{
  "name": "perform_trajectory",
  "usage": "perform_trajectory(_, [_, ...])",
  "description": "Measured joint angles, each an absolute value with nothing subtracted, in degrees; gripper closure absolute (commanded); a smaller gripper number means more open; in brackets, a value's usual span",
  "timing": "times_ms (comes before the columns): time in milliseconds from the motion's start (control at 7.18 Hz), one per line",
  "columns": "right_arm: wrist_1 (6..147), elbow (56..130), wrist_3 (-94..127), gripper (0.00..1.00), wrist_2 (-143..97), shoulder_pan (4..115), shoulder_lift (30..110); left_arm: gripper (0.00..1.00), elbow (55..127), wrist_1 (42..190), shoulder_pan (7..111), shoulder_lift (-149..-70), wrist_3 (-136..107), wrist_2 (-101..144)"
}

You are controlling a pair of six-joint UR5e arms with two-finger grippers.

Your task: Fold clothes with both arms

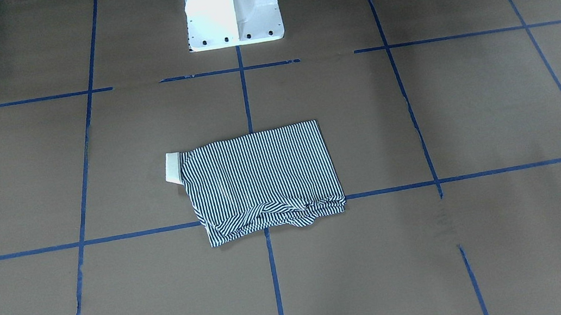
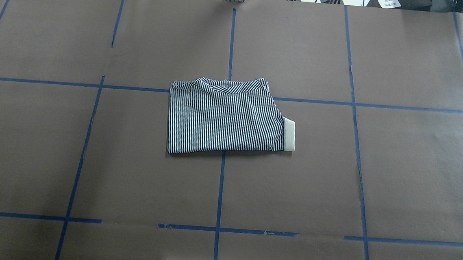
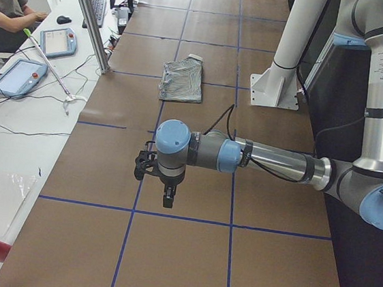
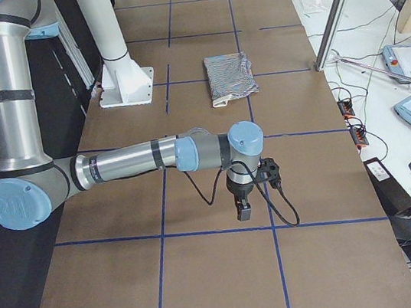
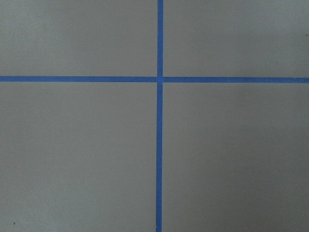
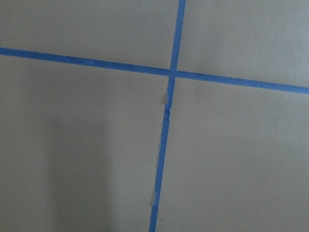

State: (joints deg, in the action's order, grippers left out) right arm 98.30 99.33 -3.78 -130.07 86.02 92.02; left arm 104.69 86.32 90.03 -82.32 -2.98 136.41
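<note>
The striped polo shirt (image 1: pixel 261 176) lies folded into a compact rectangle at the table's middle, its cream collar (image 1: pixel 173 167) sticking out at one end. It also shows in the overhead view (image 2: pixel 224 119) and both side views (image 3: pixel 182 81) (image 4: pixel 230 77). Neither gripper touches it. The left gripper (image 3: pixel 165 199) hangs over bare paper far from the shirt, seen only in the exterior left view. The right gripper (image 4: pixel 243 210) hangs likewise at the other end, seen only in the exterior right view. I cannot tell whether either is open or shut. Both wrist views show only brown paper and blue tape.
The white pedestal base (image 1: pixel 232 10) stands behind the shirt. Blue tape lines (image 2: pixel 221 186) grid the brown paper. A metal pole (image 3: pixel 88 16), teach pendants (image 3: pixel 19 76) and a seated operator (image 3: pixel 7 7) are along the far table side.
</note>
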Motion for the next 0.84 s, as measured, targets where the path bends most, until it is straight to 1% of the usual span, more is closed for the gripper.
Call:
perform_trajectory(418, [98.3,98.6,-3.6,0.0,-130.4,86.0,91.9,0.0,105.1,86.5,90.1,-80.2,-2.7,136.3])
perform_trajectory(836, [98.3,98.5,-3.6,0.0,-130.5,86.0,91.4,0.0,104.9,86.7,90.0,-80.6,-2.7,136.4])
